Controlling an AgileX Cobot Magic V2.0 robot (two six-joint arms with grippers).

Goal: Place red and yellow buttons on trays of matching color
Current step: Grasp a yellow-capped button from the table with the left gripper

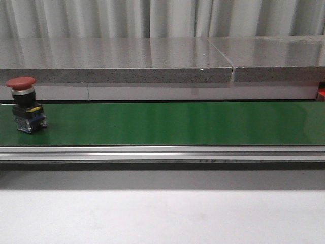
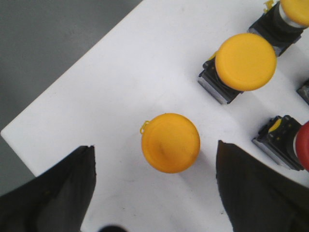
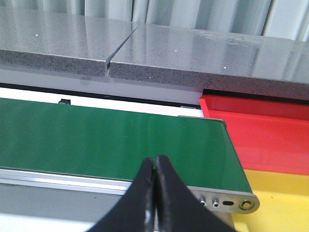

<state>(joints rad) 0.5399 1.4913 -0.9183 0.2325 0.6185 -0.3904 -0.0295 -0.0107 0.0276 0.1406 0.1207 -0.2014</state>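
Note:
A red button (image 1: 23, 104) with a black and blue base stands upright on the green conveyor belt (image 1: 177, 122) at its far left end. In the left wrist view, my left gripper (image 2: 154, 145) is open over a white surface (image 2: 120, 87), its fingers either side of a yellow button (image 2: 170, 142) and not touching it. Two more yellow buttons (image 2: 245, 62) (image 2: 295, 9) and the edge of a red one (image 2: 304, 145) stand beyond. My right gripper (image 3: 155, 160) is shut and empty, near the belt's end. Beside that end lie the red tray (image 3: 260, 130) and the yellow tray (image 3: 280, 203).
A grey stone ledge (image 1: 152, 61) runs behind the belt, and a metal rail (image 1: 162, 152) along its front. The white surface's corner (image 2: 9, 135) drops off to a grey floor close to the left gripper.

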